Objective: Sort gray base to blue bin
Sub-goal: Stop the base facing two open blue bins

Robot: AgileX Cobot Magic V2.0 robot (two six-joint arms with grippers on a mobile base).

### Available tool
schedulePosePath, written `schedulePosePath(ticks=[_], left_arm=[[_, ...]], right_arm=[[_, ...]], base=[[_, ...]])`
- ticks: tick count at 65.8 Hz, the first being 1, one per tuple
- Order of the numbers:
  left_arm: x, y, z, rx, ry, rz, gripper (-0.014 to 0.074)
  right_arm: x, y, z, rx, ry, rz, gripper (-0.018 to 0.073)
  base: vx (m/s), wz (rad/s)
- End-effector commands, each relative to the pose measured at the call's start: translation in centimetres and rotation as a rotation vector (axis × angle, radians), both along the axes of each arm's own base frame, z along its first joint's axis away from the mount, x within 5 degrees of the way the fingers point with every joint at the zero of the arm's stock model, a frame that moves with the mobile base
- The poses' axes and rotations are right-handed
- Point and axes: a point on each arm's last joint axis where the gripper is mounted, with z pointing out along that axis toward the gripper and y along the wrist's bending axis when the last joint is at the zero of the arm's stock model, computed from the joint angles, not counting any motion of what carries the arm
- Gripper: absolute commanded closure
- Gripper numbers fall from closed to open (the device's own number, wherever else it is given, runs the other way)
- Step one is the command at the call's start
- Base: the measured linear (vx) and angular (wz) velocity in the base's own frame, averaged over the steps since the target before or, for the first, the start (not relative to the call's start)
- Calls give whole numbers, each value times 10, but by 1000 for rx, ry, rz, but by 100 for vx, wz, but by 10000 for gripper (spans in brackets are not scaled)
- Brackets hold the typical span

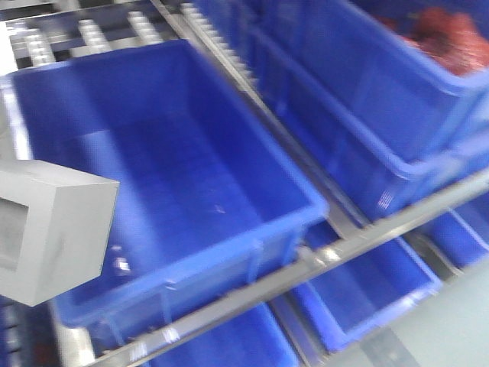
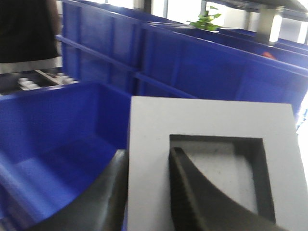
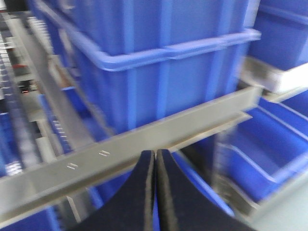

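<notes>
Front view: the one gray base (image 1: 53, 237) hangs at the lower left of the frame, overlapping the blue bin (image 1: 114, 92)'s near corner. I count at least six blue crates (image 1: 397, 115) in all.

Left wrist view: my left claw (image 2: 147, 155) pinches the base's wall. I judge this the carrying step; next, centre the base over the bin and release.

Right wrist view: my right claw (image 3: 155, 161) is pressed together, empty.

left jaws: clamped on gray base (image 2: 211, 120) | right jaws: pressed together, empty
</notes>
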Motion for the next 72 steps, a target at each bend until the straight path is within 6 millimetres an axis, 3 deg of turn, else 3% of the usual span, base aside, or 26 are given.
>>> schedulePosePath(ticks=[1, 35, 72], left_arm=[[-1, 2, 19, -66, -118, 12, 603], [-1, 2, 19, -66, -118, 12, 603], [-1, 2, 19, -66, -118, 12, 603]], right_arm=[[1, 0, 6, -16, -74, 0, 564], [1, 0, 6, -16, -74, 0, 564], [1, 0, 6, -16, -74, 0, 564]], base=[[14, 63], [12, 54], [5, 19]])
